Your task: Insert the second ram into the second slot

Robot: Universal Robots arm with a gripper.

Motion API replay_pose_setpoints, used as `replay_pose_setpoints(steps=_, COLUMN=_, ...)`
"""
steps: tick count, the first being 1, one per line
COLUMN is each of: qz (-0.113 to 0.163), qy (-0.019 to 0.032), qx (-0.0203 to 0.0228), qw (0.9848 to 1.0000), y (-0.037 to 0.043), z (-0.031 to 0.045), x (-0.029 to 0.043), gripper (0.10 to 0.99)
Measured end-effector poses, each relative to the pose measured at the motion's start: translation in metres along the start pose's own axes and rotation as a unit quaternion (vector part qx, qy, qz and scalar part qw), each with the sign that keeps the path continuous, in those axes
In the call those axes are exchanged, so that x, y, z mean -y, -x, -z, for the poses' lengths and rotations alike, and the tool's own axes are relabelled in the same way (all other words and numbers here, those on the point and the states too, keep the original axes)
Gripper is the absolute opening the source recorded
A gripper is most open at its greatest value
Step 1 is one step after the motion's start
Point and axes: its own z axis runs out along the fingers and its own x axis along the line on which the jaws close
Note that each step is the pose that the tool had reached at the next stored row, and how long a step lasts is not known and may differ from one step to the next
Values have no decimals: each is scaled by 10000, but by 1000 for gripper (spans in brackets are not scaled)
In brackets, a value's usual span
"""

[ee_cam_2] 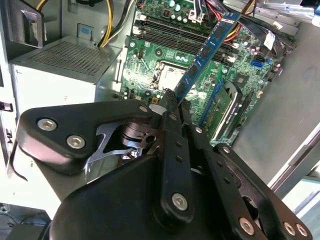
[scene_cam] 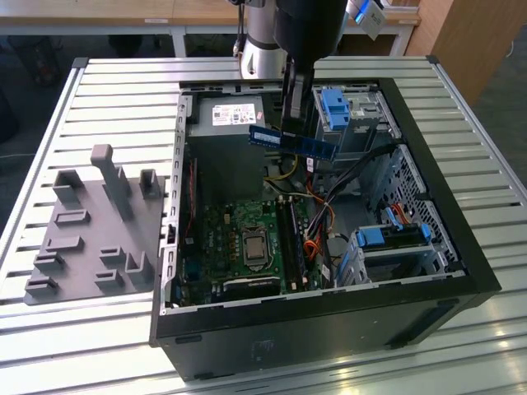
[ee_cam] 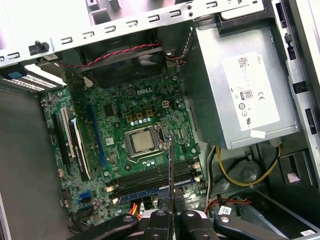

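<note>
My gripper (scene_cam: 293,123) is shut on the second ram (scene_cam: 294,141), a thin blue board that hangs level above the open computer case, near the power supply. In the second wrist view the ram (ee_cam_2: 206,52) sticks out from between the black fingertips (ee_cam_2: 169,96), over the motherboard. The first wrist view shows the ram (ee_cam: 170,167) edge-on, with the gripper (ee_cam: 170,216) below it in the picture. The row of long dark memory slots (ee_cam: 152,176) (scene_cam: 290,237) lies beside the CPU socket (ee_cam: 142,141). One slot holds a blue board (ee_cam: 150,189). Which is the second slot I cannot tell.
The grey power supply (scene_cam: 222,123) (ee_cam: 240,90) fills the case's far corner. Light-blue drive-bay clips (scene_cam: 338,107) (scene_cam: 383,237) sit on the exterior view's right. Orange and yellow cables (scene_cam: 317,218) cross near the slots. A grey fixture plate (scene_cam: 90,230) lies left of the case.
</note>
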Motion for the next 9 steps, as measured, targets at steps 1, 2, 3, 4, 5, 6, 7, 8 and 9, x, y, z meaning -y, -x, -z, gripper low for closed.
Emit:
replay_pose_setpoints(steps=1, qz=-11, qy=0, qx=0, qw=10000, y=0, z=0, x=0, gripper=137)
replay_pose_setpoints(steps=2, qz=-31, qy=0, qx=1, qw=10000, y=0, z=0, x=0, gripper=137)
replay_pose_setpoints(steps=3, qz=-41, qy=0, qx=2, qw=10000, y=0, z=0, x=0, gripper=137)
replay_pose_setpoints(steps=4, qz=-51, qy=-1, qx=2, qw=10000, y=0, z=0, x=0, gripper=137)
replay_pose_setpoints(steps=5, qz=-62, qy=-1, qx=2, qw=10000, y=0, z=0, x=0, gripper=137)
replay_pose_setpoints(steps=6, qz=-72, qy=-1, qx=3, qw=10000, y=0, z=0, x=0, gripper=137)
replay_pose_setpoints(steps=7, qz=-81, qy=-1, qx=3, qw=10000, y=0, z=0, x=0, gripper=137)
replay_pose_setpoints(steps=8, qz=-91, qy=-1, qx=3, qw=10000, y=0, z=0, x=0, gripper=137)
replay_pose_setpoints(steps=9, qz=-101, qy=-1, qx=4, qw=9999, y=0, z=0, x=0, gripper=137)
